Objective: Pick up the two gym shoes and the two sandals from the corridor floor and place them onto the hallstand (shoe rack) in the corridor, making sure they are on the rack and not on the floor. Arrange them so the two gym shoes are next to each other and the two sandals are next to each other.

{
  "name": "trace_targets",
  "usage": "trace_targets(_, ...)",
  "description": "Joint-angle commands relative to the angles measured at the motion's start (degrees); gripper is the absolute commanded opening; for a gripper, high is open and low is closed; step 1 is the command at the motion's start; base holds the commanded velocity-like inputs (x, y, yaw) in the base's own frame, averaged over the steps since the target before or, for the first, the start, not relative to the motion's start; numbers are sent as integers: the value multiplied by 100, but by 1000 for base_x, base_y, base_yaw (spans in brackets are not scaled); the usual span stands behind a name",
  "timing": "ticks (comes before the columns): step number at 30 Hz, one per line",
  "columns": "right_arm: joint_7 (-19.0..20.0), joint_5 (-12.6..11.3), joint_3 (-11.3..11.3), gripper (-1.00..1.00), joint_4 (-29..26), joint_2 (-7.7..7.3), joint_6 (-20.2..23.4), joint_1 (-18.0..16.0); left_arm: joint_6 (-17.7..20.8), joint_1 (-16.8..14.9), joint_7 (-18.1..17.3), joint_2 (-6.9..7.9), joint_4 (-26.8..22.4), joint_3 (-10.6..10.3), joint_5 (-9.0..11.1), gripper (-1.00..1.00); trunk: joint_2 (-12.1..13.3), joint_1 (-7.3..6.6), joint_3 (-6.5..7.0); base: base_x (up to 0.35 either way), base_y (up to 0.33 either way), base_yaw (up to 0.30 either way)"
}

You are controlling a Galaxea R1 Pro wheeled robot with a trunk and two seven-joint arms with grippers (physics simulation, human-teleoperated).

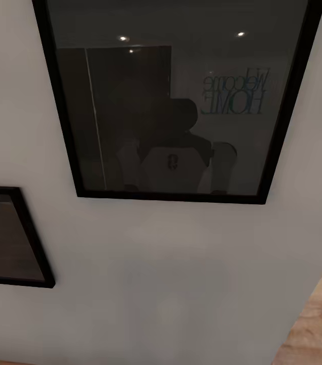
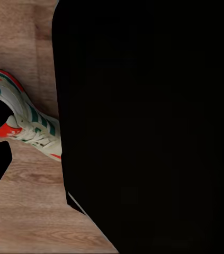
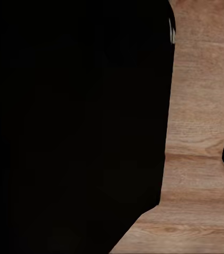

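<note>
**Inventory: facing wall, one shoe below**

My head faces a grey wall (image 1: 181,263) with a black-framed mirror (image 1: 181,101). One gym shoe (image 2: 24,119) lies on the wood floor (image 2: 27,211) beside my dark body. End effectors: possibly the black corner shapes; state indeterminable.

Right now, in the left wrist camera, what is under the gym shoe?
The gym shoe lies on the wood-plank corridor floor, its opening facing the camera. A large black shape covers its toe end, so what is under that part cannot be seen.
</note>
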Motion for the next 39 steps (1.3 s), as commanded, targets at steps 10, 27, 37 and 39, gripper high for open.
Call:
trace_targets(10,59,15,-9,100,104,9,-20,34,65,233,18,-19,-246,-8,1,100,-2,0,-3,0,0,0)
trace_targets(27,60,9,6,100,129,9,-25,35,-421,254,18,-25,-457,0,0,100,-2,0,-3,0,0,0)
trace_targets(37,20,-3,-43,100,115,1,-18,35,-742,254,18,-26,-457,0,0,100,-2,0,-1,0,0,-13)
trace_targets(39,22,-6,-48,100,113,-1,-18,35,-806,254,18,-26,-457,0,0,100,-2,0,4,0,0,-185)
